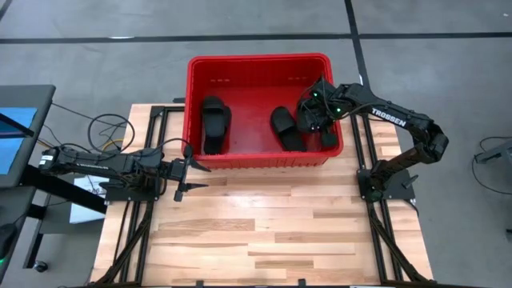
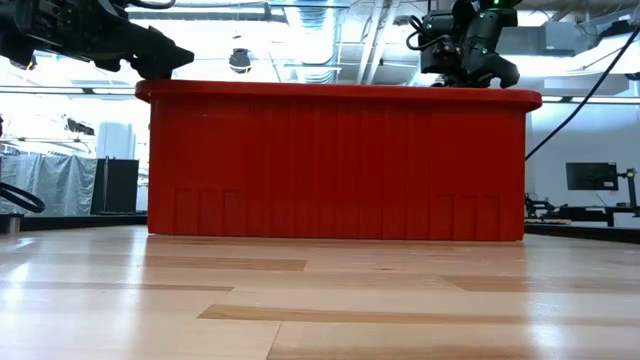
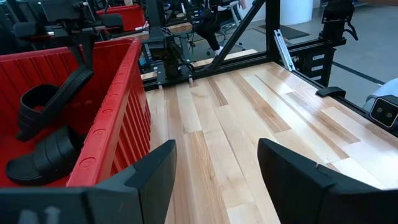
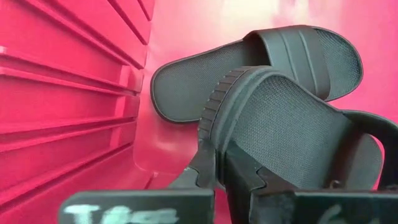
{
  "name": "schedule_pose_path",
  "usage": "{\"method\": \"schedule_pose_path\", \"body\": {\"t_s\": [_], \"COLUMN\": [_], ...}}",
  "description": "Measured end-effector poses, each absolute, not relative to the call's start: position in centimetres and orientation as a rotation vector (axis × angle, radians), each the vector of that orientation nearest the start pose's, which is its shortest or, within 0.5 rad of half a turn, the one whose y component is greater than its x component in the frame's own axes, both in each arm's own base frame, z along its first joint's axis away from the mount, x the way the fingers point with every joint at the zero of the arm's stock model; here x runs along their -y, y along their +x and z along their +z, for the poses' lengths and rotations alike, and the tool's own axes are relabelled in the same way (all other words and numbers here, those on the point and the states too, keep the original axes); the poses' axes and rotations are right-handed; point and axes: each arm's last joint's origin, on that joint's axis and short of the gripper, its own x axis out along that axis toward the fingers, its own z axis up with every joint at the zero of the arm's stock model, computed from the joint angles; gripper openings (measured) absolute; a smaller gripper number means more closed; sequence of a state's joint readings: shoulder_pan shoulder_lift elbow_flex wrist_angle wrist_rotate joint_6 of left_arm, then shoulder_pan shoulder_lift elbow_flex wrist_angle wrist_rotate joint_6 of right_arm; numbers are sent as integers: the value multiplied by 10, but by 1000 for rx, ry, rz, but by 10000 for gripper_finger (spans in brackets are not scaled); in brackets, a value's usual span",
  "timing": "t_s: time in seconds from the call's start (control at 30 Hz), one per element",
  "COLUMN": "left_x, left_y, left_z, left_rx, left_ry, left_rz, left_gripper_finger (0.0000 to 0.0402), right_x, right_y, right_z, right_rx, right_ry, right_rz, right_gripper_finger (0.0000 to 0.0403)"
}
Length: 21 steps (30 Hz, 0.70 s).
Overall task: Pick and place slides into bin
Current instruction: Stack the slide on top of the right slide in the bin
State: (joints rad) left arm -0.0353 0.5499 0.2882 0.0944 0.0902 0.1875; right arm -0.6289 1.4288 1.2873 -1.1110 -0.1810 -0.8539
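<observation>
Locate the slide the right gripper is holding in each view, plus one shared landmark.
High view: held slide at the red bin's right end, under the right gripper.
Low view: not visible, hidden behind the bin wall.
Left wrist view: cannot pick it out.
Right wrist view: foreground, clamped by its edge.
Shared landmark: the red bin.

The table point(image 1: 264, 232) is a top of pale wood planks in mixed tones on a dark frame. Only the red bin point(image 1: 260, 162) stands directly on it, at the far edge, slightly right of centre.
</observation>
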Motion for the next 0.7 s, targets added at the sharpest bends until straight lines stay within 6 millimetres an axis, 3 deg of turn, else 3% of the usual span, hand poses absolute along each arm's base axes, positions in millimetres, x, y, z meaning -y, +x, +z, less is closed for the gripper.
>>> {"method": "schedule_pose_path", "body": {"t_s": [0.7], "left_x": [8], "left_y": [142], "left_z": [220], "left_rx": [-155], "left_ry": [182], "left_rz": [-141], "left_gripper_finger": [219], "right_x": [149], "right_y": [221], "right_z": [299], "right_rx": [-1178], "right_ry": [-284], "right_rz": [131], "right_gripper_finger": [0]}}
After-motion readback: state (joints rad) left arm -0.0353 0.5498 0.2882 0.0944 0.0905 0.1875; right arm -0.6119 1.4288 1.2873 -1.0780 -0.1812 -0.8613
